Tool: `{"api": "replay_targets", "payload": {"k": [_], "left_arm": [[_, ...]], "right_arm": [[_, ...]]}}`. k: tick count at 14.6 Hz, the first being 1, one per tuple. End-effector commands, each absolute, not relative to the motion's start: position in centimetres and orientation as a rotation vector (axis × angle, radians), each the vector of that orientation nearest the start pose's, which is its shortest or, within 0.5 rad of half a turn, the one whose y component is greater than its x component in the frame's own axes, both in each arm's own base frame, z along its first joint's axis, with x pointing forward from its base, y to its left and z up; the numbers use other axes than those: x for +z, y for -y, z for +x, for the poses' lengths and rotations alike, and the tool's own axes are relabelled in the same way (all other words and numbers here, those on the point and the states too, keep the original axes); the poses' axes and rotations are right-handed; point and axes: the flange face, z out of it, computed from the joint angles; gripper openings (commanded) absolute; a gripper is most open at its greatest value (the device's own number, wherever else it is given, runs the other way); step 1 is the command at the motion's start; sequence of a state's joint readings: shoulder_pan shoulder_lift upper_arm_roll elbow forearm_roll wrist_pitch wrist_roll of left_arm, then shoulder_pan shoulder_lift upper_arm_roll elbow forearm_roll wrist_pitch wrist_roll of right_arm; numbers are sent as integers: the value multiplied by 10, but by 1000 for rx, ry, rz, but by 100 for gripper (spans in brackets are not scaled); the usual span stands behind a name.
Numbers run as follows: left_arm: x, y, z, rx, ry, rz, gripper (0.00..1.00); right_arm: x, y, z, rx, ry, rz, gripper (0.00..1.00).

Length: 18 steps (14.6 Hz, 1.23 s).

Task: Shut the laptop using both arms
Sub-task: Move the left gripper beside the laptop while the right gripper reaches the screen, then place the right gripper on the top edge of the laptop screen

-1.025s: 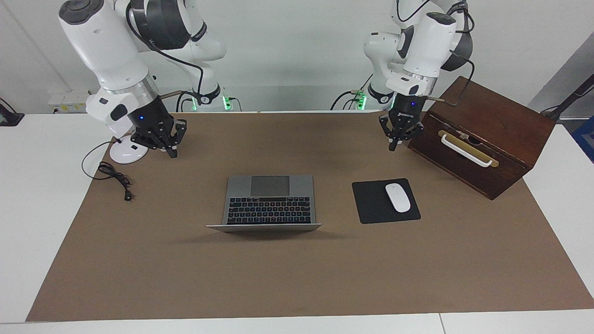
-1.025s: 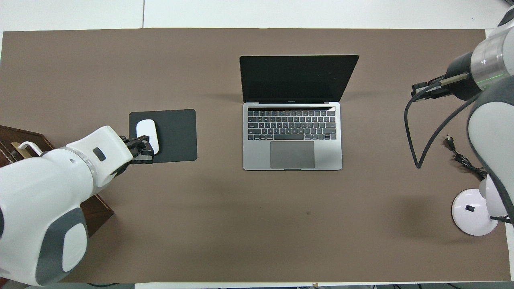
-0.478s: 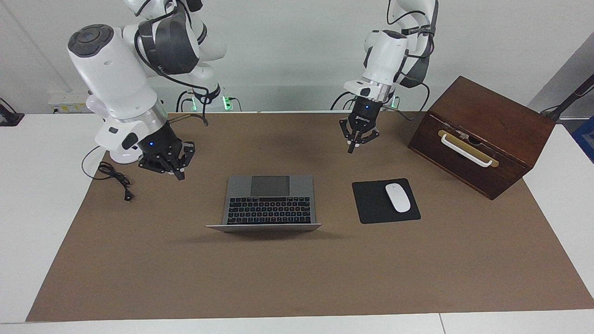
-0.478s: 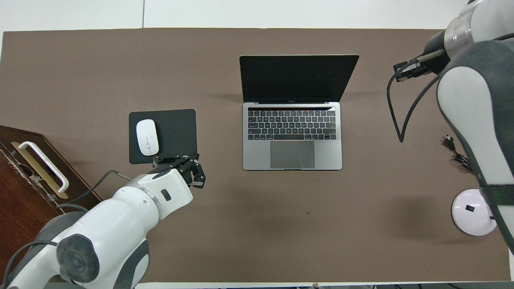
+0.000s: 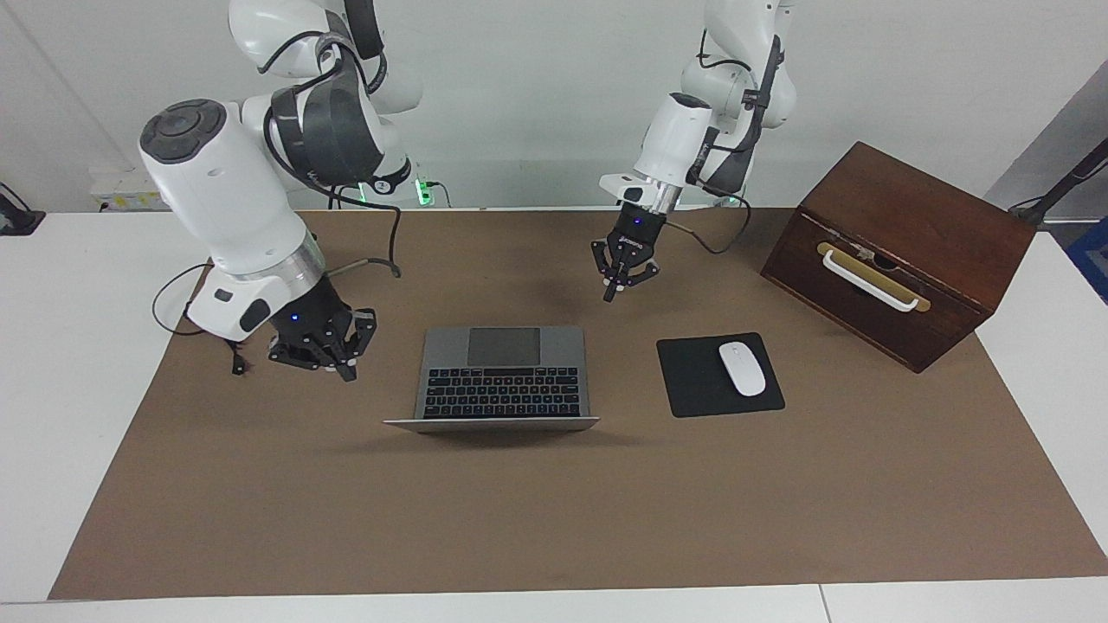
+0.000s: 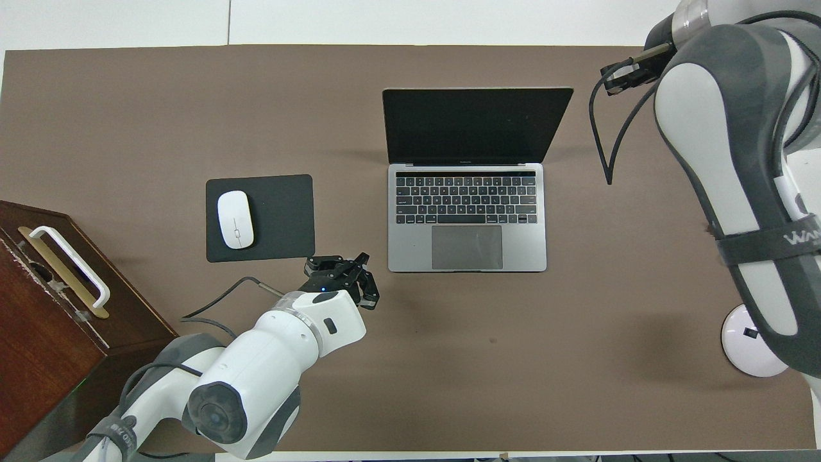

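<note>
The silver-grey laptop (image 5: 502, 381) stands open in the middle of the brown mat, its black keyboard and trackpad toward the robots and its dark screen (image 6: 474, 125) tilted up. My left gripper (image 5: 616, 290) hangs shut and empty over the mat, just off the laptop's trackpad-edge corner toward the left arm's end; it also shows in the overhead view (image 6: 343, 279). My right gripper (image 5: 325, 355) is well up over the mat beside the laptop toward the right arm's end, apart from it. In the overhead view the right gripper shows too.
A white mouse (image 5: 742, 369) lies on a black mouse pad (image 5: 692, 381) beside the laptop toward the left arm's end. A dark wooden box (image 5: 900, 251) with a white handle stands beside that. A white round base (image 6: 753, 346) and a black cable (image 5: 237, 365) lie at the right arm's end.
Both arms have swung in toward the laptop. The left gripper moved from the mouse pad to near the trackpad corner. The right gripper moved in beside the laptop. The laptop has not moved.
</note>
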<state>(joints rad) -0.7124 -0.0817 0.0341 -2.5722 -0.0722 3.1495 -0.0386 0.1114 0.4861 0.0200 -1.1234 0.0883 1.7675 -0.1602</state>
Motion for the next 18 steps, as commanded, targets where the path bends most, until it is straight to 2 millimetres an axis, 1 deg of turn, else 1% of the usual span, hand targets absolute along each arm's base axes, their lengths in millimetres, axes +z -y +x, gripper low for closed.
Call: {"api": "replay_targets", "payload": {"k": [1,3,4,6,7,9,11,13,17,18], "left_arm": [[355,309,384,-1064,-902,-3108,0],[342,313,386,-1111,-904,-3095,0],[331,320,384,-1126,-925,-3087,0],[313,320,386,-1192,-917,-3069,0],[308,323,389,-1210,-919,-3063,0],[296,326,390,-1219,-923,-3057,0],[297,329,394,-1229,-923,-3055,0],[294,333,398,-1229,-922,-3055,0],[290,331,400,-1215,-911,-3058,0],[288,330,401,-1213,-910,-3056,0]], "right_arm": [[540,-107,719,-296,429,-2978,0],[535,-111,724,-335,404,-2970,0],[531,-121,726,-347,394,-2966,0],[520,-128,732,-375,344,-2952,0],[516,-135,734,-389,336,-2941,0],[508,-135,739,-404,302,-2924,0],[503,-139,743,-438,275,-2882,0],[493,-140,745,-455,266,-2879,0],[479,-143,751,-468,237,-2874,0],[477,-149,752,-478,223,-2854,0]]}}
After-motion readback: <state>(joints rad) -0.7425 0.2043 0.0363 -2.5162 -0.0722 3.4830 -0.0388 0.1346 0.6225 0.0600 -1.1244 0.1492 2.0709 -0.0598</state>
